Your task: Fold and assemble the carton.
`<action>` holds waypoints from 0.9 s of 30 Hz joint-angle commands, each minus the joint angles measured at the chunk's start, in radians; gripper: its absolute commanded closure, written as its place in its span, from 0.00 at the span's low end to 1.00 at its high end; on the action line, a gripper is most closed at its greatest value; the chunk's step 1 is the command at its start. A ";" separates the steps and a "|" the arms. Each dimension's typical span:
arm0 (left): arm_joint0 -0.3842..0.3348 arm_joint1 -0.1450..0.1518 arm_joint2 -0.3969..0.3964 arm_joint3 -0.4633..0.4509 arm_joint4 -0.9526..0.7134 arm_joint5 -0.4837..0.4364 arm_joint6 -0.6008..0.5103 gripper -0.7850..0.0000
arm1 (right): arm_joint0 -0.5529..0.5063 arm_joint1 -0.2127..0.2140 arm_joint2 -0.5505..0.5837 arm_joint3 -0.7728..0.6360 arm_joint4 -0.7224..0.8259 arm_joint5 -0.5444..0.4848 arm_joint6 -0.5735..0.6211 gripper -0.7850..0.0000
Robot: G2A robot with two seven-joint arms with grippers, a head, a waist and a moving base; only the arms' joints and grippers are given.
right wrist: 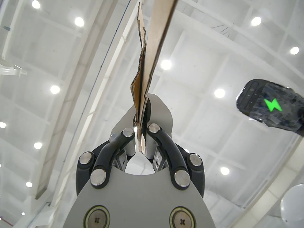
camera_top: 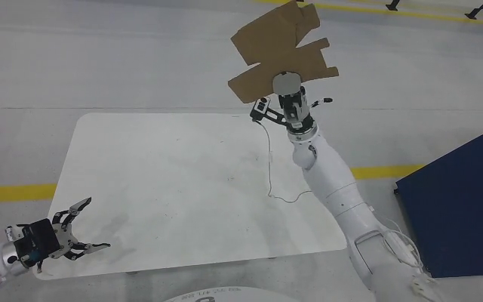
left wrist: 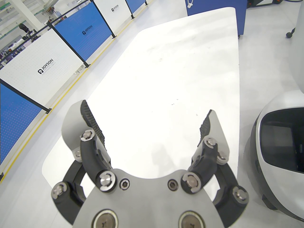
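Cardboard aloft! The right claw (camera_top: 285,83) is clenched on the bottom edge of the flat carton (camera_top: 281,41), holding it high in the upper middle of the top view, past the far edge of the table (camera_top: 173,174) and well clear of it. Down in the lower left corner the left claw (camera_top: 94,223) sits spread wide with nothing in it, by the near table corner.

My read: very early days, the sheet is lifted but no panel is squared yet. The next move calls for bringing it within reach of the free claw, so one pinches while the other opens it.

Tricky bit: the right wrist view catches the carton edge-on, so its creases and flaps are unreadable, and the frame cuts off its top corner.
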 commanded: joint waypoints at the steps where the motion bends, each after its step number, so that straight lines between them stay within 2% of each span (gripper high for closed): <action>1: 0.000 0.000 0.000 0.000 0.000 0.000 0.000 0.00 | 0.003 0.002 0.015 0.025 -0.219 -0.115 0.116 1.00; 4: 0.000 0.000 0.000 0.000 0.000 0.000 0.000 0.00 | 0.003 0.001 0.025 0.066 -0.477 -0.379 0.227 1.00; 8: 0.000 0.000 0.000 0.000 0.000 0.000 0.000 0.00 | -0.012 -0.005 0.040 0.061 -0.632 -0.644 0.207 1.00; 15: 0.000 0.000 0.000 0.000 0.000 0.000 0.000 0.00 | -0.085 -0.009 0.083 -0.020 -0.934 -1.113 0.039 1.00; 20: 0.000 0.000 0.000 0.000 0.000 0.000 0.000 0.00 | -0.141 -0.017 0.106 -0.063 -1.320 -1.521 -0.201 1.00; 23: 0.000 0.000 0.000 0.000 0.000 0.000 0.000 0.00 | -0.161 -0.028 0.092 -0.082 -1.490 -1.594 -0.337 1.00; 27: 0.000 0.000 0.000 0.000 0.000 0.000 0.000 0.00 | -0.171 -0.033 0.086 -0.096 -1.516 -1.604 -0.375 1.00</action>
